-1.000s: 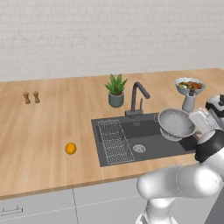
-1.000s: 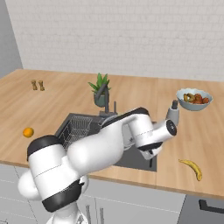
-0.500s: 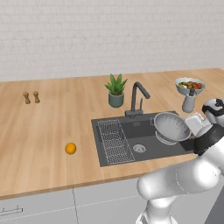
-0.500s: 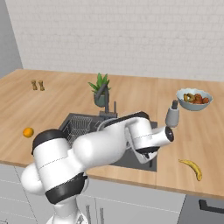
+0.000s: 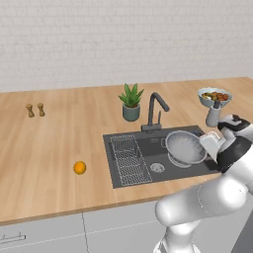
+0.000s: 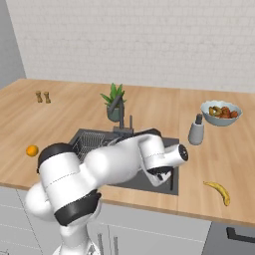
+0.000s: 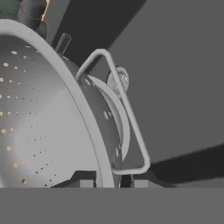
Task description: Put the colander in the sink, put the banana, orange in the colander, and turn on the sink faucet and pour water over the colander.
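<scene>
The colander (image 5: 185, 147) has come down from above the desk (image 5: 59, 143) edge into the sink (image 5: 148, 158), right of the drain; the gripper (image 7: 109, 177) is clamped narrowly on its rim; the orange (image 5: 79, 167) lies left of the sink; the banana (image 6: 219, 191) right.

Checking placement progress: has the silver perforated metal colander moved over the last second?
Yes. The silver perforated metal colander, clamped by the gripper, has come down and leftward, from above the dark grey sink's right rim into the basin.
</scene>
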